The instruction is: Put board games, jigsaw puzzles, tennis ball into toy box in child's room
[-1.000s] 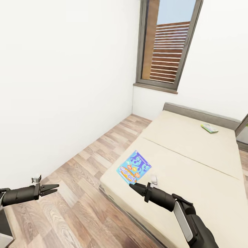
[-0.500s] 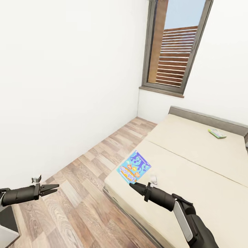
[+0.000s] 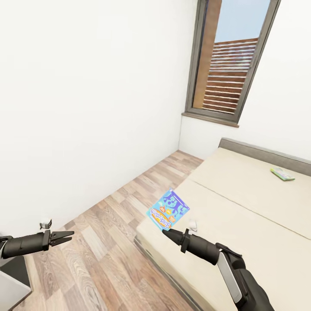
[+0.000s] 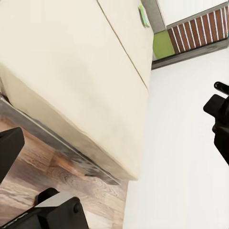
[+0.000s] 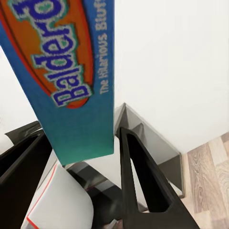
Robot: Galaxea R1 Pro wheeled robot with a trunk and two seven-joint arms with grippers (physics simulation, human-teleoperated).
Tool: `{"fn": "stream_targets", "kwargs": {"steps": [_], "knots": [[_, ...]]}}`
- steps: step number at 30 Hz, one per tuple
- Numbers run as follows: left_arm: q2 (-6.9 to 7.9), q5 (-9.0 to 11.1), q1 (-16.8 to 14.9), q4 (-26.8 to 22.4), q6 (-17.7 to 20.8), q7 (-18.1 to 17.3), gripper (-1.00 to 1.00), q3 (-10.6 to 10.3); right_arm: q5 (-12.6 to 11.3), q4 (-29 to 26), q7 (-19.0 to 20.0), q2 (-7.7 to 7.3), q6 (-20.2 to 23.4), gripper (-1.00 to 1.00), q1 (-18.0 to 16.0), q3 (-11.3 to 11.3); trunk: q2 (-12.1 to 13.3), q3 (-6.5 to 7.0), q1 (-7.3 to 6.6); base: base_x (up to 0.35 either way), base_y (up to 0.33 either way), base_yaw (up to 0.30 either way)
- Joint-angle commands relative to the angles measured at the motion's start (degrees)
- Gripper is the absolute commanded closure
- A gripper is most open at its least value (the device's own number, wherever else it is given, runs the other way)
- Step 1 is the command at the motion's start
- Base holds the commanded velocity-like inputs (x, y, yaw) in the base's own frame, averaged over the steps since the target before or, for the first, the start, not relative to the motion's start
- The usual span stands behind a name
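My right gripper [image 3: 166, 232] is shut on the lower edge of the blue board game [image 3: 168, 210] and holds it upright in the air over the bed's near corner. In the right wrist view the blue "Balderdash" box [image 5: 71, 81] stands between the two black fingers [image 5: 143, 181]. A second board game [image 3: 282, 173], flat and greenish, lies on the bed [image 3: 242, 207] near the grey headboard [image 3: 263, 152]; it also shows as a small green box [image 4: 143, 13] in the left wrist view. My left gripper [image 3: 65, 236] hovers open and empty over the wood floor, left of the bed.
A white wall [image 3: 86, 108] runs along the left, with a strip of wood-plank floor [image 3: 116, 224] between it and the bed. A dark-framed tall window [image 3: 233, 60] stands behind the bed. A pale furniture corner [image 3: 11, 289] shows at the lower left.
The whole view has shifted: bed, window and far board game have slid right and down in the picture, and more floor shows. Both arms hold the same pose, with the blue game still gripped.
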Motion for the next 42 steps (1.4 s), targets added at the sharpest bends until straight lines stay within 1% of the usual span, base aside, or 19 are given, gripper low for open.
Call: {"fn": "stream_targets", "kwargs": {"steps": [1, 13, 29, 30, 35, 42], "knots": [[0.00, -0.2, -0.1, 0.0, 0.6, -0.3, -1.00, 0.0, -0.2, 0.0, 0.1, 0.03, 0.5, 1.00, 0.0, -0.1, -0.1, -0.02, 0.04, 0.000, 0.000, 0.127], [0.00, -0.2, -0.1, 0.0, 0.6, -0.3, -1.00, 0.0, -0.2, 0.0, 0.0, 0.06, 0.5, 1.00, 0.0, -0.1, -0.1, 1.13, 0.04, 0.000, 0.000, 0.127], [0.00, -0.2, -0.1, 0.0, 0.7, -0.3, -1.00, 0.0, -0.2, 0.0, -2.0, 0.12, 0.6, 1.00, 0.0, 0.0, -0.1, 2.59, 0.04, 0.000, 0.000, 0.143], [0.00, -0.2, -0.1, 0.0, 0.7, -0.3, -1.00, 0.0, -0.2, 0.0, -2.1, 0.12, 0.6, 1.00, 0.0, 0.1, -0.1, 2.68, 0.04, 0.000, 0.000, 0.162], [0.00, -0.2, -0.1, 0.0, 0.7, -0.3, -1.00, 0.0, -0.2, 0.0, -2.9, 0.04, 0.6, 1.00, -0.1, 2.0, -0.1, 3.11, 0.04, 0.000, 0.000, 0.167], [0.00, -0.2, -0.1, 0.0, 0.7, -0.3, -1.00, 0.0, -0.3, 0.0, -4.7, 0.05, 0.6, 1.00, -0.1, 2.7, -0.1, 3.70, 0.04, 0.000, 0.000, 0.180]]}}
